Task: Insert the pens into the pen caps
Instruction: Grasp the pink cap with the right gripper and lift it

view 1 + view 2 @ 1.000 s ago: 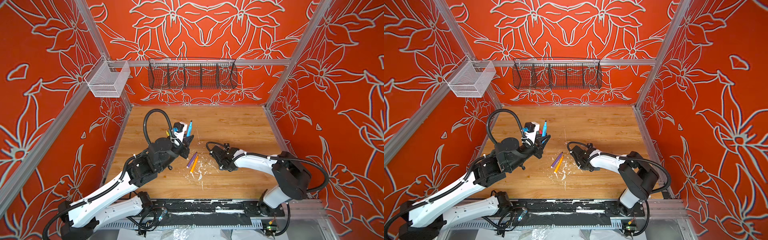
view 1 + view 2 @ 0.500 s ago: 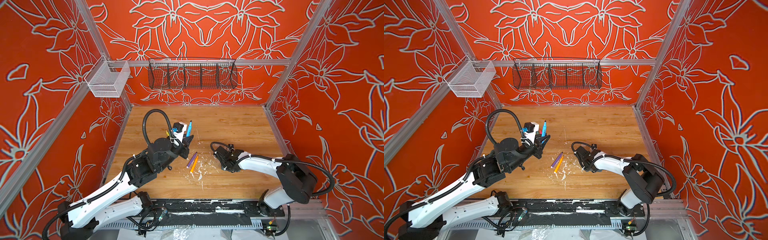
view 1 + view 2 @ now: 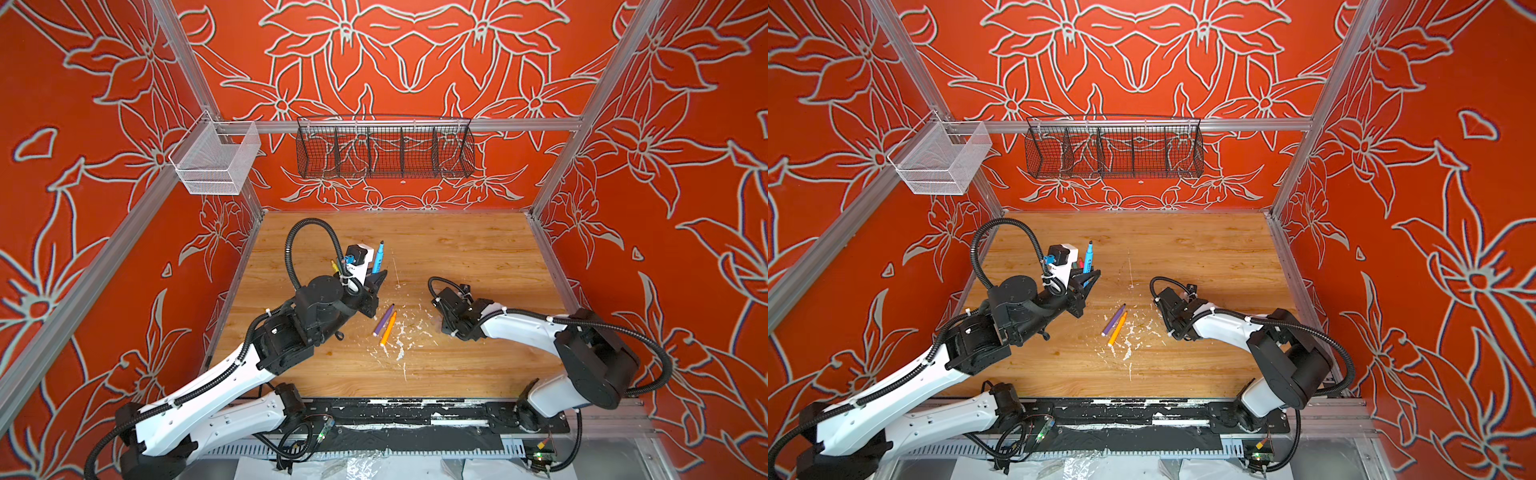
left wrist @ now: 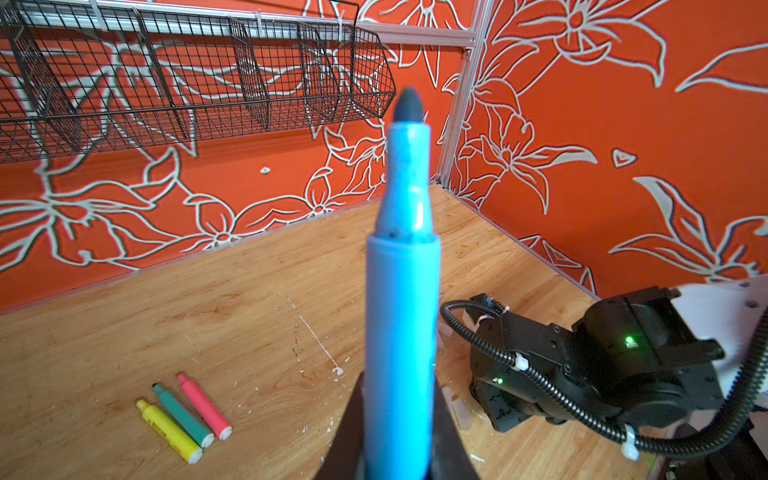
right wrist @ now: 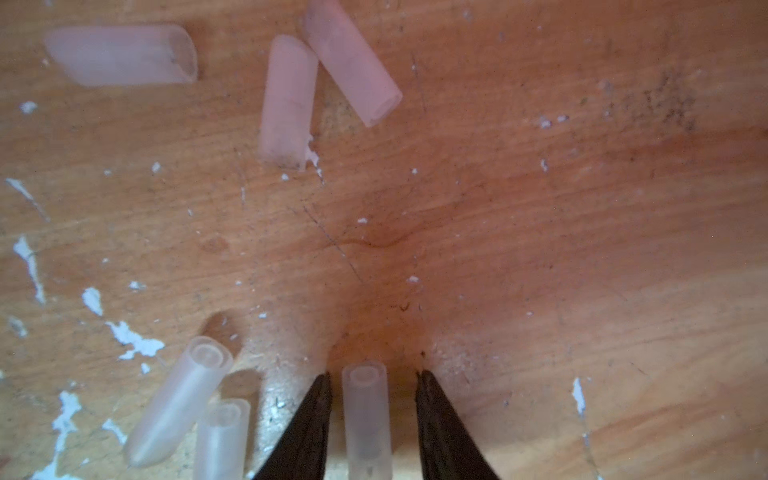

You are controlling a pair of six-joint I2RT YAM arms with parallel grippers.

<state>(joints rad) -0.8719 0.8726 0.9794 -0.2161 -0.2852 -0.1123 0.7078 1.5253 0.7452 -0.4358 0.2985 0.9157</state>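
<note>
Your left gripper (image 4: 401, 432) clamps the blue pen (image 4: 402, 316), its bare dark tip pointing away from the jaws, while the yellow pen (image 4: 169, 432), green pen (image 4: 183, 414) and pink pen (image 4: 203, 405) lie side by side on the wooden table (image 4: 166, 316), near the left arm.

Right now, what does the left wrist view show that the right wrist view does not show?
Only the left wrist view: the left gripper shut on the blue pen, tip up; the yellow pen, green pen and pink pen side by side; the wire basket; the right arm. Only the right wrist view: the right gripper open around one cap, gaps on both sides. Both: the wooden table, white flecks, and perhaps caps: five more lie clear in the right wrist view, only pale shapes in the left.
</note>
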